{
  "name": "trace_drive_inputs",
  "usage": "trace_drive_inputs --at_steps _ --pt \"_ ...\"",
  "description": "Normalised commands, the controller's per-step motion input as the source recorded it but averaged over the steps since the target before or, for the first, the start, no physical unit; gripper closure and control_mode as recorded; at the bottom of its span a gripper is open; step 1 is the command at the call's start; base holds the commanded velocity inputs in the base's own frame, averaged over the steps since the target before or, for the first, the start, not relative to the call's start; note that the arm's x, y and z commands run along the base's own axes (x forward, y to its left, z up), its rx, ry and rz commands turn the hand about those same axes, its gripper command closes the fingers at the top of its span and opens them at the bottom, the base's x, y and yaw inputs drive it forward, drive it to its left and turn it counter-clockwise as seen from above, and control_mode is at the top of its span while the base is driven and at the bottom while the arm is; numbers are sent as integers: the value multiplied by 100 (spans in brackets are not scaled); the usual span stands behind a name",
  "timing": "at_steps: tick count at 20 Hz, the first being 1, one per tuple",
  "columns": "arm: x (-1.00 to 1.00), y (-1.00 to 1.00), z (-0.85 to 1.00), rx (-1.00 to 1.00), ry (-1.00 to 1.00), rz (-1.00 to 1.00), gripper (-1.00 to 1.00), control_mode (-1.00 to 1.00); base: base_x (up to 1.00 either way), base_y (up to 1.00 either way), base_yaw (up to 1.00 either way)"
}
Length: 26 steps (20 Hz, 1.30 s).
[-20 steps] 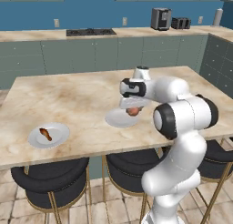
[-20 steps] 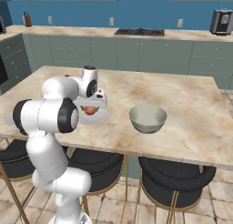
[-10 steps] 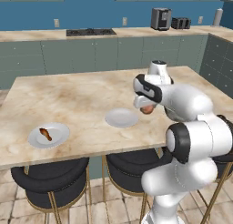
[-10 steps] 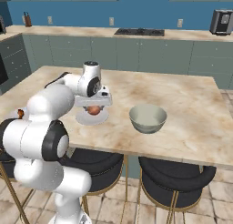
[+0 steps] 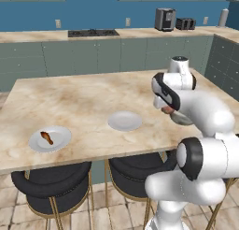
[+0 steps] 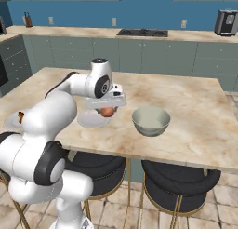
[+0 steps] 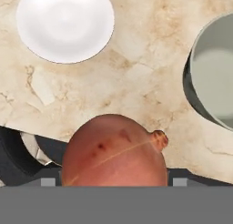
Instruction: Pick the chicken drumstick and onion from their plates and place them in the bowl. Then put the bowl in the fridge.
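My gripper point(image 6: 107, 110) is shut on the onion point(image 6: 108, 112), a round orange-brown ball held in the air above the counter. It hangs between the empty plate point(image 6: 89, 121) and the cream bowl point(image 6: 150, 121). In the hand view the onion point(image 7: 113, 150) fills the lower middle, with the empty plate point(image 7: 65, 23) at upper left and the bowl point(image 7: 214, 73) at the right edge. The left base view shows the onion point(image 5: 166, 110) just left of the bowl point(image 5: 183, 118), which my arm partly hides. The chicken drumstick point(image 5: 46, 137) lies on the second plate point(image 5: 58, 141) at the counter's near left.
Black round stools point(image 5: 50, 184) stand under the island's near edge point(image 5: 93, 156). Behind the island runs a back counter with a cooktop point(image 5: 92, 33) and a coffee machine point(image 5: 164, 18). The fridge is out of view.
The arm has swung from over the now empty plate towards the bowl, carrying the onion up off the plate with it. The drumstick and both plates have stayed put.
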Motion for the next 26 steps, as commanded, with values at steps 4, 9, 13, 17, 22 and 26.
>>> trace_drive_inputs --at_steps 4,9,13,17,22,26 --pt "9 -69 15 -9 12 -12 100 -100 0 0 0" --pt "27 -72 1 0 11 -5 100 -100 0 0 0" --pt "35 -67 -1 0 7 -6 100 -100 0 0 0" --pt "43 -52 -11 2 0 -2 100 -100 0 0 0" --pt "57 -24 -20 0 4 -9 100 -100 0 0 0" --pt "60 0 -36 1 9 -13 100 -100 0 0 0"
